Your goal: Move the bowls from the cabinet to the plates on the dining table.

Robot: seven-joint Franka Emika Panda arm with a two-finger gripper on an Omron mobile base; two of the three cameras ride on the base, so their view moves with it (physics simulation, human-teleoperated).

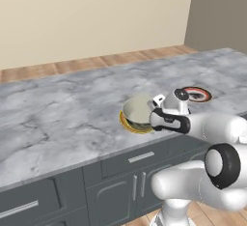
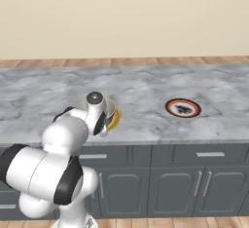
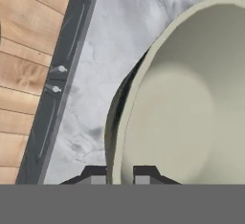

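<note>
The cream-beige bowl (image 1: 136, 109) sits on the yellow-rimmed plate (image 1: 131, 126) near the front edge of the marble dining table (image 1: 58, 119). My gripper (image 1: 154, 111) reaches in from the right and is shut on the bowl's near rim. In the hand view the bowl (image 3: 191, 113) is close up, and my gripper (image 3: 120, 176) has one dark fingertip (image 3: 98, 175) outside the rim and the other inside. In the right base view my hand hides most of the bowl, with the yellow plate (image 2: 115, 119) showing beside it. The red-rimmed plate (image 1: 197, 94) (image 2: 183, 108) lies bare to the right.
Dark grey drawers and doors with silver handles (image 1: 141, 157) run under the table's front edge. Beyond the table are a wooden floor (image 1: 96, 63) and a beige wall. Bare marble stretches to the left of the bowl.
</note>
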